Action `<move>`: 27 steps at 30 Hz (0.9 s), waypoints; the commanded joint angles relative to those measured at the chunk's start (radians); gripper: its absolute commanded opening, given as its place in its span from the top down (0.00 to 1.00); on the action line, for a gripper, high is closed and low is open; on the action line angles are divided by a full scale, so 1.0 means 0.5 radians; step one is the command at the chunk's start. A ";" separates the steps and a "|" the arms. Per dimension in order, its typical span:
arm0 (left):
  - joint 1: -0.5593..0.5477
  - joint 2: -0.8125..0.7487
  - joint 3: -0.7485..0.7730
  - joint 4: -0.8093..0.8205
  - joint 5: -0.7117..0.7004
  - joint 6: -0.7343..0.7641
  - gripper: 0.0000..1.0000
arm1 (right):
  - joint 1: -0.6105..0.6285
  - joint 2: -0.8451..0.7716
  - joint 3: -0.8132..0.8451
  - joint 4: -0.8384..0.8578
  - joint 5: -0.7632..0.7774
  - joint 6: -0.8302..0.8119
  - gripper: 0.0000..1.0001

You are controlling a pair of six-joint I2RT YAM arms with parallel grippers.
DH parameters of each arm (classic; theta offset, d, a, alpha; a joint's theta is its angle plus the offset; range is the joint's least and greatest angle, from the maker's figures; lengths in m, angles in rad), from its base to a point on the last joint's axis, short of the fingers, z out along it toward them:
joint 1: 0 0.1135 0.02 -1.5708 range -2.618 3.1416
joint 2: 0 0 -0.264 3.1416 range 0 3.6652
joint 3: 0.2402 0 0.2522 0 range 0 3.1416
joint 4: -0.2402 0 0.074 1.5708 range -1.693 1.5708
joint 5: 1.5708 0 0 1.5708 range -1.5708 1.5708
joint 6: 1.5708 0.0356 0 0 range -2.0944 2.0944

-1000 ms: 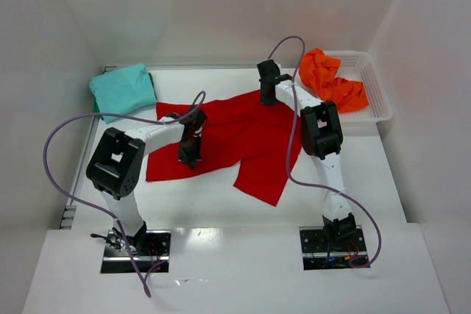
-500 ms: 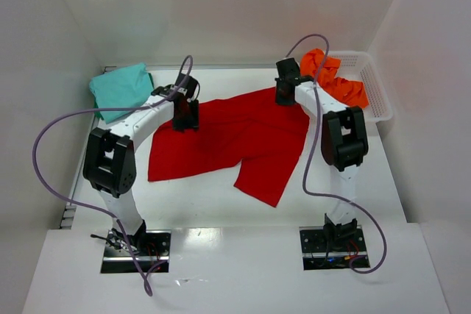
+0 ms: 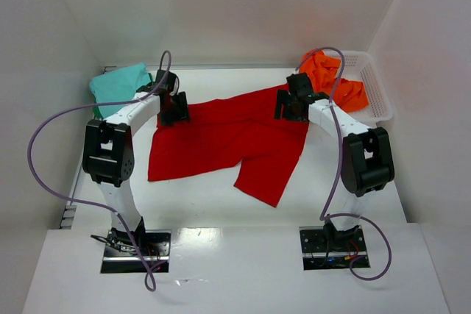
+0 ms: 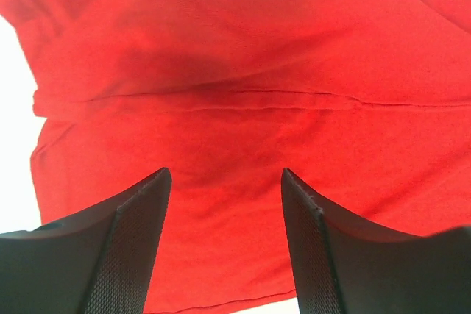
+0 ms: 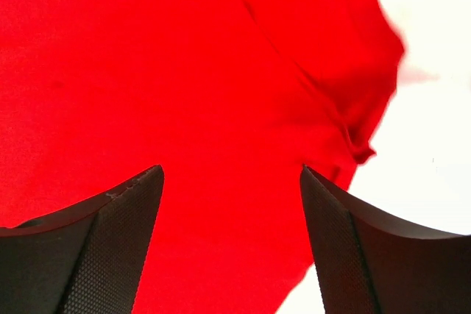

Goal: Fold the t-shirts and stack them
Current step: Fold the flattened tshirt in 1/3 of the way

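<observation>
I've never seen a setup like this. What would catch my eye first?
The bright red t-shirt spread across the middle of the table stands out most. The left end effector and right end effector hang open over its far left and far right corners. A teal t-shirt lies at the far left, and an orange t-shirt is heaped in a white basket at the far right.

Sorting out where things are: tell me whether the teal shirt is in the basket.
No: the teal shirt lies at the table's far left; the basket at the right holds the orange shirt.
</observation>
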 commanded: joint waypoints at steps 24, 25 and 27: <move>0.187 0.538 0.280 0.067 0.147 0.052 0.54 | 0.016 0.078 -0.227 -0.056 0.106 -0.065 0.55; 0.187 0.538 0.280 0.067 0.147 0.052 0.54 | 0.016 0.079 -0.227 -0.057 0.106 -0.065 0.55; 0.187 0.575 0.323 0.048 0.099 0.073 0.54 | 0.016 0.079 -0.227 -0.057 0.176 -0.065 0.55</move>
